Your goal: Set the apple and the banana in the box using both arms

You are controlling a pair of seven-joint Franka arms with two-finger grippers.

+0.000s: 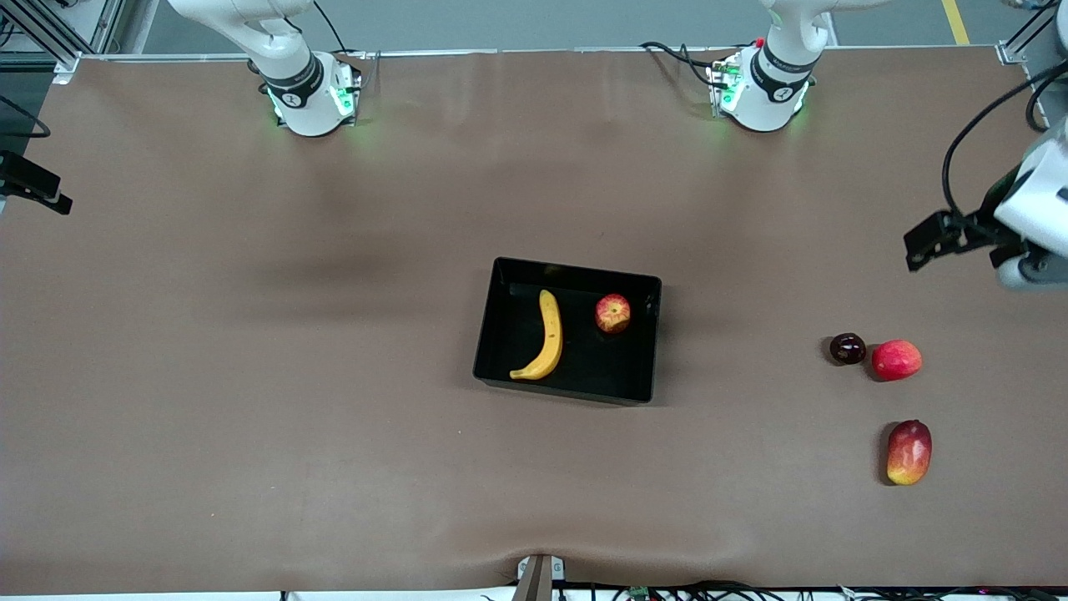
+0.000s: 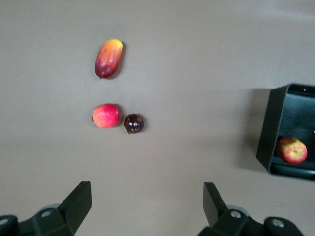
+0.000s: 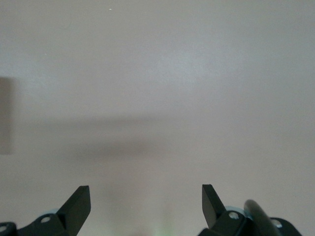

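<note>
Front view shows you the apple (image 1: 612, 313) and banana (image 1: 543, 336) already in the box (image 1: 501, 367), both grippers, left gripper (image 2: 147, 206) and right gripper (image 3: 146, 205), spread empty, three fruits left.

Brown table (image 1: 250, 401) carries the box (image 1: 501, 321); dark plum (image 1: 848, 348), red-pink fruit (image 1: 896, 360), mango (image 1: 909, 452).

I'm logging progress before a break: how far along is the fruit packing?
It looks unfinished. The banana and the apple both lie inside the box, apart from each other. Nothing is in hand: the left gripper is open and empty over bare table near the leftover fruits, and the right gripper is open over bare table. Three fruits appear left.
</note>
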